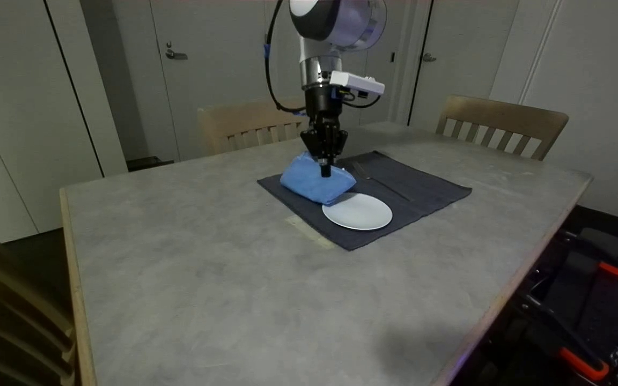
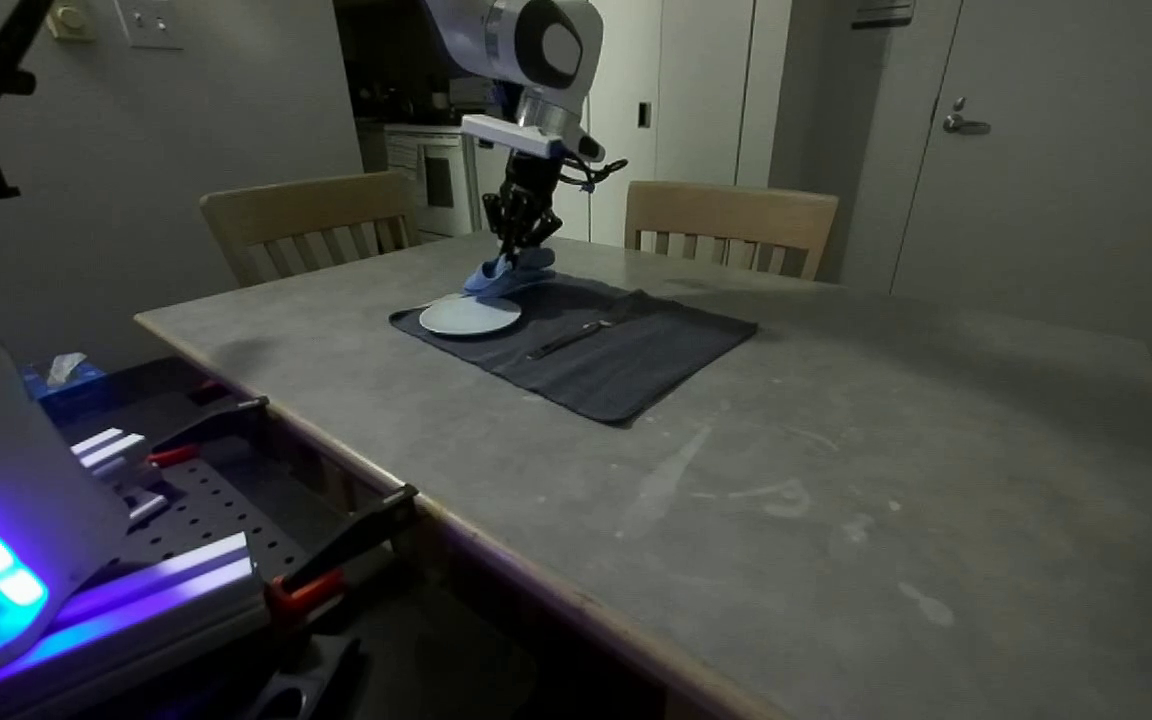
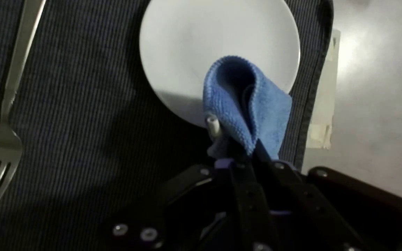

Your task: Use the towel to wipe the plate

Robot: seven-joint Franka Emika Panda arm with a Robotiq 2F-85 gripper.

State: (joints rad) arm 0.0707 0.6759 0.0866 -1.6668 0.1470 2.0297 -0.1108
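Note:
The towel [image 1: 306, 179] is a light-blue folded cloth. My gripper [image 1: 325, 170] points down and is shut on it, pinching a fold between the fingertips [image 3: 251, 151]. In the wrist view the towel [image 3: 270, 108] bends into a loop that overlaps the near edge of the plate [image 3: 187, 45]. The small white plate [image 1: 360, 212] lies flat on the placemat. The towel [image 2: 496, 278] also sits at the plate's edge [image 2: 471, 316] in an exterior view. Whether it presses on the plate or hangs just above it I cannot tell. A small white tube-like bit [image 3: 213, 126] shows at the towel's side.
The dark grey placemat [image 1: 421, 185] lies under the plate on the grey table [image 1: 207, 279]. A fork [image 3: 9, 115] lies on the placemat beside the plate. Wooden chairs [image 1: 507, 120] stand around the table. A strip of tape [image 3: 323, 104] is on the table by the placemat.

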